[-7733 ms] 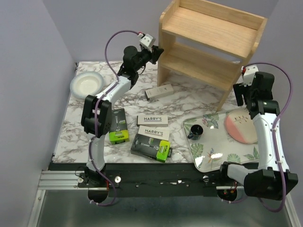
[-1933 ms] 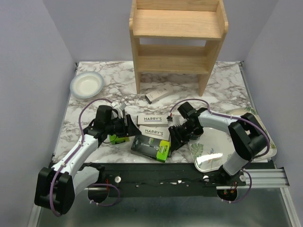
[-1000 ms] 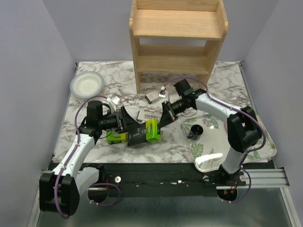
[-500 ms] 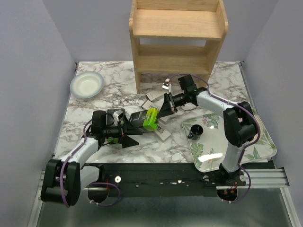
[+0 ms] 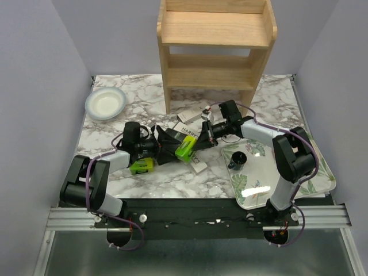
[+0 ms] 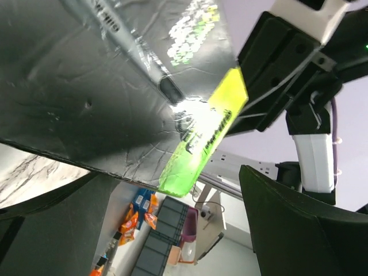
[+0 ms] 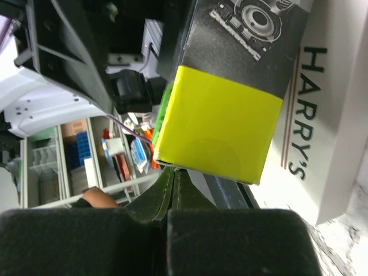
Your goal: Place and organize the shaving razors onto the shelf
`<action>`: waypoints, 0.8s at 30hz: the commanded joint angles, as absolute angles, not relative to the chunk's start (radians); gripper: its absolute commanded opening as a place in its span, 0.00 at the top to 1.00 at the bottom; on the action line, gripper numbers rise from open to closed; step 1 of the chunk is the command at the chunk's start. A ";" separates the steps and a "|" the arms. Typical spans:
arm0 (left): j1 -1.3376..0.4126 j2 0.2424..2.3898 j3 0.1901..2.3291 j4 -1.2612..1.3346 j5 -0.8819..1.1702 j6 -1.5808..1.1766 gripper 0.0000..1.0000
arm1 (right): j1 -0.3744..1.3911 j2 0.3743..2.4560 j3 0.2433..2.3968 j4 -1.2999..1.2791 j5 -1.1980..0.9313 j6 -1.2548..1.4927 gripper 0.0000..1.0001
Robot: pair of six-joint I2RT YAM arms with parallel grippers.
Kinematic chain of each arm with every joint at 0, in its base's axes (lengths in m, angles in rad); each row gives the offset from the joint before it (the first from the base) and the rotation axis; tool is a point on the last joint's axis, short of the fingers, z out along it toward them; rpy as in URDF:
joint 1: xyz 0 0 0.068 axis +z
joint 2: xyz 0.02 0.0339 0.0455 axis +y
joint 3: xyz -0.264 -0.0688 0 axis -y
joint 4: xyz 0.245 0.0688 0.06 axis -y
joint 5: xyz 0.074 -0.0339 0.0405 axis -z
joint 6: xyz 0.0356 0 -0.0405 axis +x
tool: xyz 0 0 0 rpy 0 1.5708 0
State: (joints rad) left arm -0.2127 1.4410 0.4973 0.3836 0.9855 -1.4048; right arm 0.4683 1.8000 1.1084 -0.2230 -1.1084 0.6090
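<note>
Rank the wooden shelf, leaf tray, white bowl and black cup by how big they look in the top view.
1. Wooden shelf, clearly the largest.
2. Leaf tray, though the right arm hides part of it.
3. White bowl.
4. Black cup, the smallest.
The shelf stands tall, so nearness may enlarge it.

Light natural wood for the shelf (image 5: 215,29). White marble with grey veining on the table (image 5: 270,99). Black with a lime-green end on the lifted razor pack (image 5: 183,147); the same lime green on the second pack (image 5: 142,167). White with dark "HARRY'S" lettering on the slim box (image 7: 313,109). Green leaf print on the tray (image 5: 313,173), black for the cup (image 5: 237,159). White, perhaps pale-blue-rimmed, for the bowl (image 5: 105,103).
</note>
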 commanded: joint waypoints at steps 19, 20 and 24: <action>-0.245 1.465 0.558 0.282 0.704 -1.374 0.02 | 0.554 1.804 1.105 0.002 -1.066 0.833 0.95; -0.245 1.470 0.557 0.278 0.704 -1.376 0.01 | 0.554 1.804 1.101 -0.026 -1.062 0.828 0.94; -0.241 1.474 0.566 0.299 0.695 -1.390 0.02 | 0.560 1.801 1.077 -0.041 -1.052 0.816 0.93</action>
